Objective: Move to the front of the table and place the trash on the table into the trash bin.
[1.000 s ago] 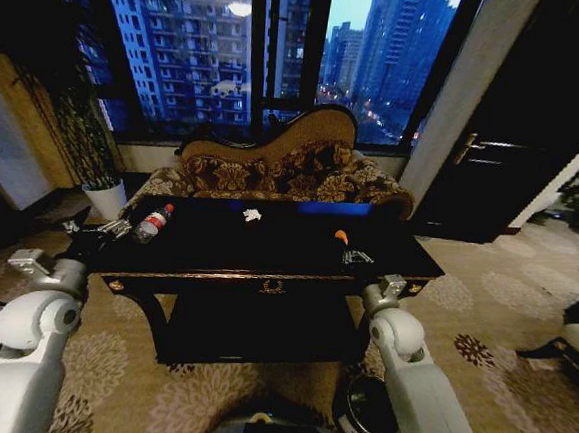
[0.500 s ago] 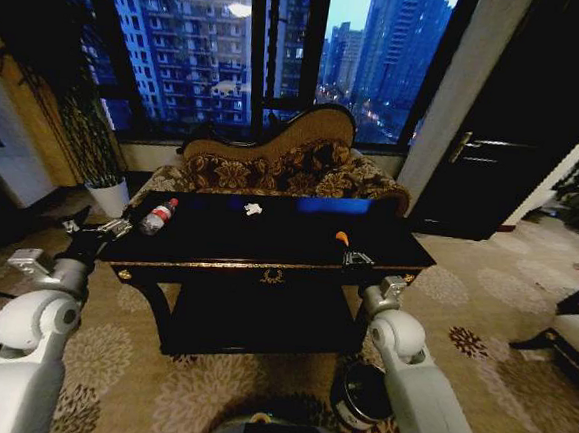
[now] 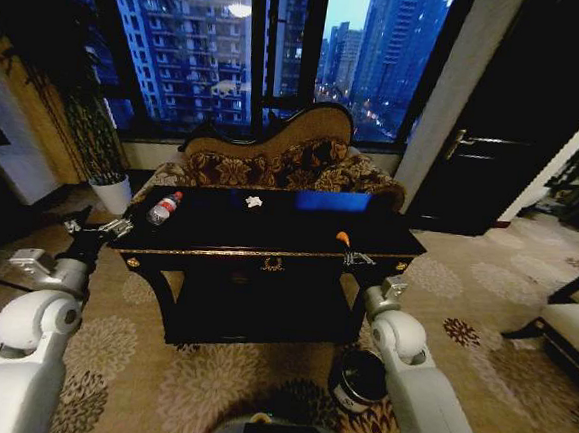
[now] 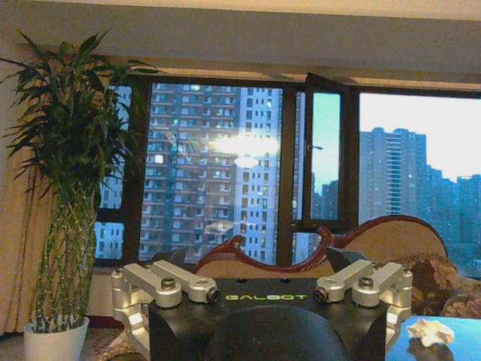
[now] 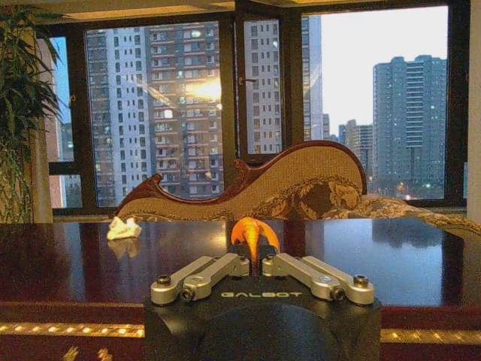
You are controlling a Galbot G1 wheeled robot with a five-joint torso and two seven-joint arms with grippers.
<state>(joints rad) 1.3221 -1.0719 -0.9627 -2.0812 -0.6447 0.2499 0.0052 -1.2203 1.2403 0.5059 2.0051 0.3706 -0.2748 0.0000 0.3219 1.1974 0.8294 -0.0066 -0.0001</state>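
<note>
Held in right tool (image 5: pixel 255 265), orange wrapper (image 5: pixel 254 232)

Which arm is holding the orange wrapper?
Right. The right gripper sits at the table edge holding the orange wrapper; the left gripper is beside the left front corner.

The table (image 3: pixel 268 237) stands ahead of the robot, with the sofa (image 3: pixel 284 161) directly behind it under the windows. On the table, the bottle (image 3: pixel 163 208) lies near the left end, the paper wad (image 3: pixel 255 202) sits toward the back near the middle, and the wrapper (image 3: pixel 342 238) is held over the front edge on the right. The left claw (image 3: pixel 115 228) hangs just off the table's left front corner; the right claw (image 3: pixel 358 258) is at the front edge, holding the wrapper. The trash bin (image 3: pixel 357 378) stands on the carpet in front of the table's right end. A potted plant (image 3: pixel 111 190) stands left of the sofa.
</note>
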